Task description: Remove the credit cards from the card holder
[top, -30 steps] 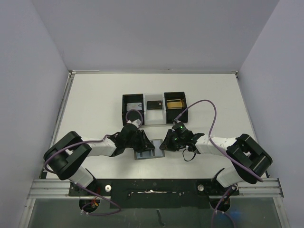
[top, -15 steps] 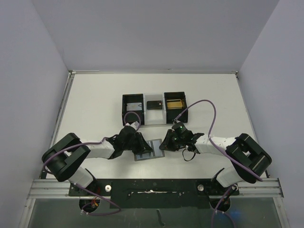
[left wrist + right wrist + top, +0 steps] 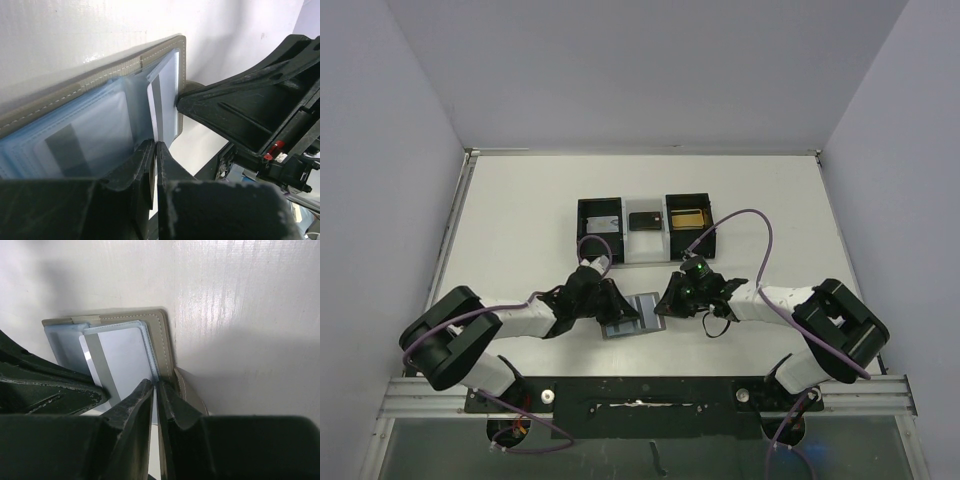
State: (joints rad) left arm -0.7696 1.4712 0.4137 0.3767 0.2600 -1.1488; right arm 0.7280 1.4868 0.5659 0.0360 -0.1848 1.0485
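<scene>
**Left pincer** [image 3: 155, 146]
- The jaws are closed to a hairline gap.
- The lower edge of one credit card [image 3: 167, 85] sits between the fingertips. The card is pale with a grey stripe.
- The card stands tilted, partly out of its pocket, directly ahead of the fingertips.

**Right pincer** [image 3: 156, 385]
- The jaws are almost closed on a thin edge of the card holder [image 3: 638, 312], at the end nearest this pincer.
- The holder's beige cover curls up just to the right of the fingertips.
- The striped card lies ahead and to the left of this pincer.

**Card holder**
- It lies open on the table [image 3: 520, 230], between the two pincers, and both of them touch it.
- Its blue-grey pockets spread ahead and to the left of the left pincer.
- A second striped card shows through a pocket there, but it is blurred.

**Tray** [image 3: 582, 215]
- The black tray with three compartments stands beyond both pincers, apart from the holder.
</scene>
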